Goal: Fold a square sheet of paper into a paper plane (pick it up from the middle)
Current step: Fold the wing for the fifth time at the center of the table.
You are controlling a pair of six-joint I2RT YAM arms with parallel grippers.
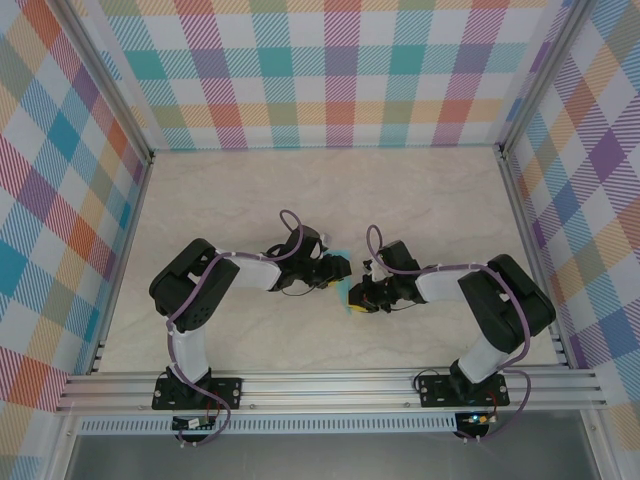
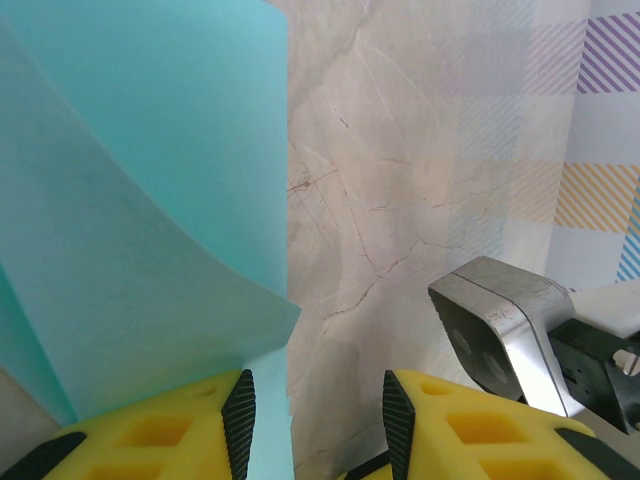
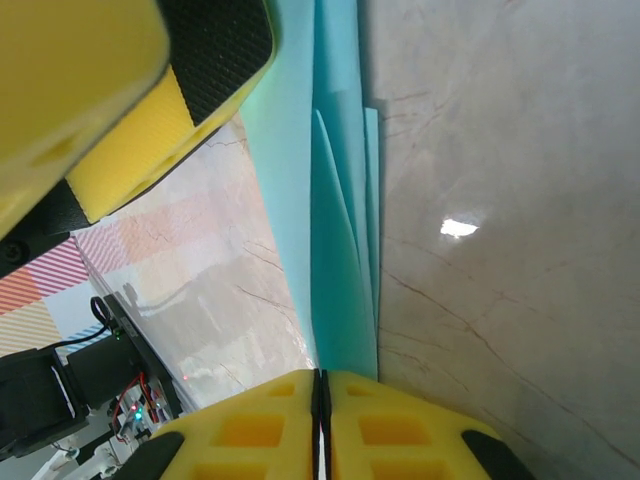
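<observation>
The square sheet of paper [image 1: 341, 252] is light turquoise and lies partly folded on the marble table between the two arms. In the left wrist view the paper [image 2: 150, 200] has a flap curling up at the left. My left gripper [image 2: 318, 425] is open; the sheet's right edge runs just inside its left finger, and bare table shows across the rest of the gap. My right gripper [image 3: 320, 385] is shut, its tips set against the near end of the layered paper [image 3: 345, 250]. Seen from above, the left gripper [image 1: 338, 270] and right gripper [image 1: 355, 296] nearly touch.
A yellow finger of the left gripper [image 3: 120, 120] hangs over the paper's far side. The right arm's grey metal wrist block [image 2: 500, 330] sits close to the right of the left gripper. Plaid walls [image 1: 330, 70] enclose the table.
</observation>
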